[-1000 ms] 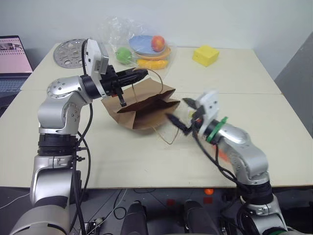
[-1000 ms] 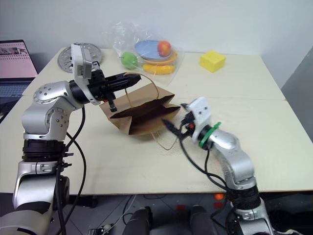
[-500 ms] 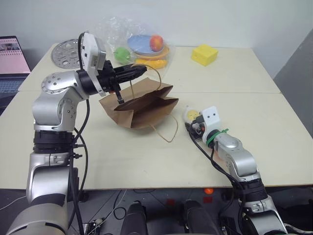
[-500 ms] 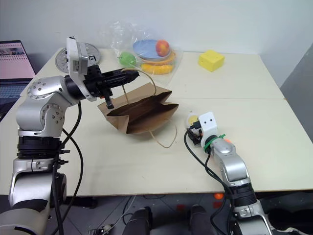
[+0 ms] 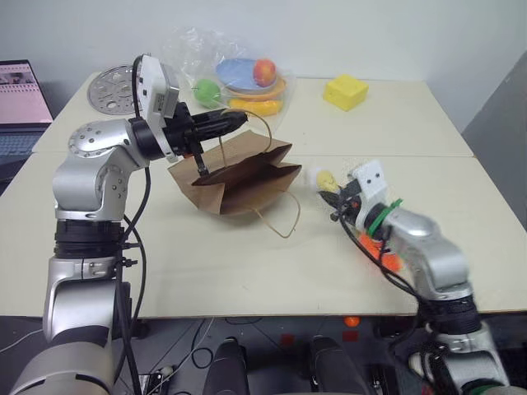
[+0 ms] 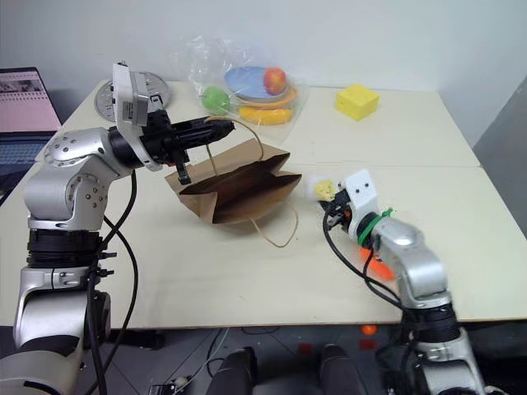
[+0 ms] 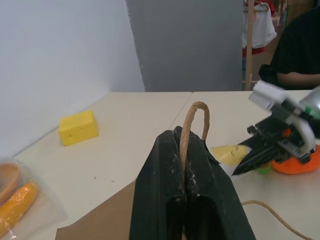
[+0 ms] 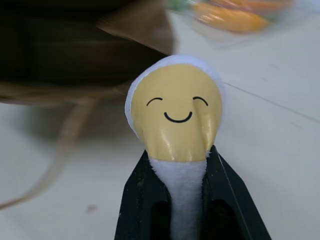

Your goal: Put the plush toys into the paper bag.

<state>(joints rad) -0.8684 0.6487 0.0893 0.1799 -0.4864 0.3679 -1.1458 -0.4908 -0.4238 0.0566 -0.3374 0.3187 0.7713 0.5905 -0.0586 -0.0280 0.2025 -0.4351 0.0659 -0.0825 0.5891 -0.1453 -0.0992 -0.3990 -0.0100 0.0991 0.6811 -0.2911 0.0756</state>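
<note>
Right gripper (image 8: 184,200) is pinching the soft, light egg plush (image 8: 176,117) by its squashy body; left gripper (image 7: 182,170) is clamping the paper bag's (image 5: 239,177) handle (image 7: 192,125).

Brown paper bag (image 5: 239,177) on a cream surface (image 5: 206,255); beside it, a white egg toy (image 8: 175,107) with a smiling yellow face.

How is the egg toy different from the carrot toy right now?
The egg toy is white with a yellow smiling face; the carrot toy is orange. The egg toy is pinched in the right gripper, lifted near the paper bag; the carrot toy lies on the table, partly hidden by that arm. Neither is in the bag yet.
</note>
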